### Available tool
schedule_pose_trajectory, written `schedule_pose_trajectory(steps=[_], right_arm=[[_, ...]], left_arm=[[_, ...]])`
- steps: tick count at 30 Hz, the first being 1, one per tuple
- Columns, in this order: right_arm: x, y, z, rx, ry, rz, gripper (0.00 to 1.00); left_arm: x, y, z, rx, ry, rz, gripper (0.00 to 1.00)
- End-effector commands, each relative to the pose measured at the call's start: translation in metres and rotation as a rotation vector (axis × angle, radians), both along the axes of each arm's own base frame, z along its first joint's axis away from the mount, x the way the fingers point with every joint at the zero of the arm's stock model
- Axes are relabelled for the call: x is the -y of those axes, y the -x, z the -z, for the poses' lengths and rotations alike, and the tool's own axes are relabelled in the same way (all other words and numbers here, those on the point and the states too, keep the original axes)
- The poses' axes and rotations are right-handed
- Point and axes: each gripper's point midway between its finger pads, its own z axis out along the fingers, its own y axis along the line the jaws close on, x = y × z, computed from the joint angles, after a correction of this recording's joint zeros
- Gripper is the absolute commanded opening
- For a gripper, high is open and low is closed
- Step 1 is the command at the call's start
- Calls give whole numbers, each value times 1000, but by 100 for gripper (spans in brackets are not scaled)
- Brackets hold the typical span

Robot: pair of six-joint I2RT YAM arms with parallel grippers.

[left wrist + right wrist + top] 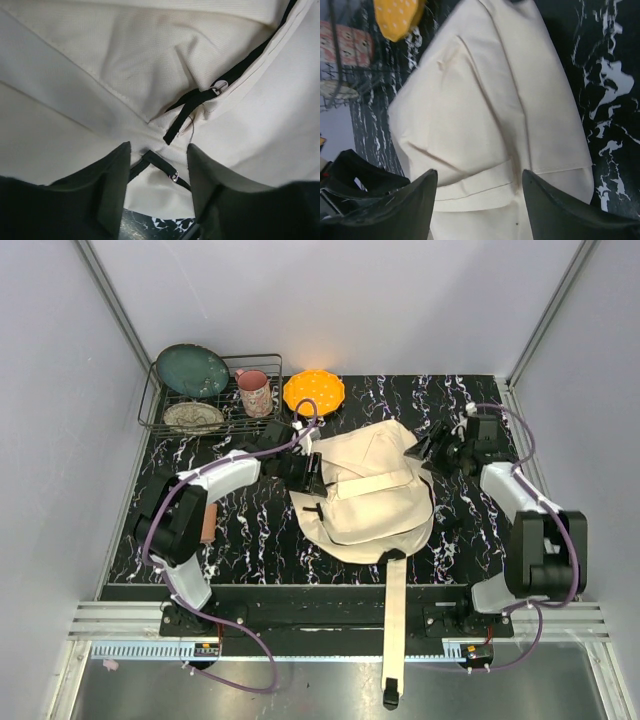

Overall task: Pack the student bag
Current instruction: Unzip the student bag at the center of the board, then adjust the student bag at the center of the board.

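The student bag (372, 495) is a cream canvas backpack lying flat in the middle of the black marble table. One long webbing strap (395, 630) hangs over the near edge. My left gripper (312, 475) is at the bag's left edge and stands open. In the left wrist view a black zipper pull (150, 162) lies between the fingers (117, 185), apart from both, and a second black pull (187, 107) lies farther up the canvas. My right gripper (425, 452) hovers open over the bag's far right corner. Its fingers (555, 200) are above the cream canvas (475, 185).
A wire rack (160, 410) at the back left holds a teal plate (192, 370), a patterned dish (193, 416) and a pink mug. Beside it stands an orange plate (313, 391). A brown object (208, 523) lies next to the left arm.
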Motion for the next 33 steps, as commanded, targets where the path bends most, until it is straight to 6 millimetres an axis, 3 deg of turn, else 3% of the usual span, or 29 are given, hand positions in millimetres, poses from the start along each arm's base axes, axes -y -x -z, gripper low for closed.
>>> schedule_pose_trajectory(steps=[1,3,4,7,10,14,20,22,24,25,29,33], right_arm=[[7,-11,-85,226,51,-4,75],[-14,-9,-79,175,40,-106,74],[-33,-4,-87,165,27,-192,71],[-60,-5,-72,127,68,-274,69],[-73,-9,-58,92,118,-296,66],[-90,-10,-32,41,148,-348,53],[-93,8,-15,-6,232,-428,47],[-92,20,-8,-41,253,-465,34],[-93,28,-7,-45,263,-482,30],[-96,34,-6,-50,270,-499,23],[-95,53,0,-60,288,-519,20],[-85,74,26,-142,312,-511,13]], left_arm=[[-2,-17,-44,127,24,-28,57],[0,-22,-56,151,36,-33,60],[0,-24,-60,161,42,-35,64],[1,-31,-77,208,48,-51,73],[-1,-35,-92,248,55,-67,77],[-2,-37,-108,288,68,-85,83],[-2,-39,-116,304,74,-75,84],[1,-40,-117,303,80,-69,84],[3,-41,-116,302,81,-63,84],[4,-43,-120,308,87,-61,84],[8,-48,-125,313,95,-47,84],[17,-60,-127,320,102,-32,84]])
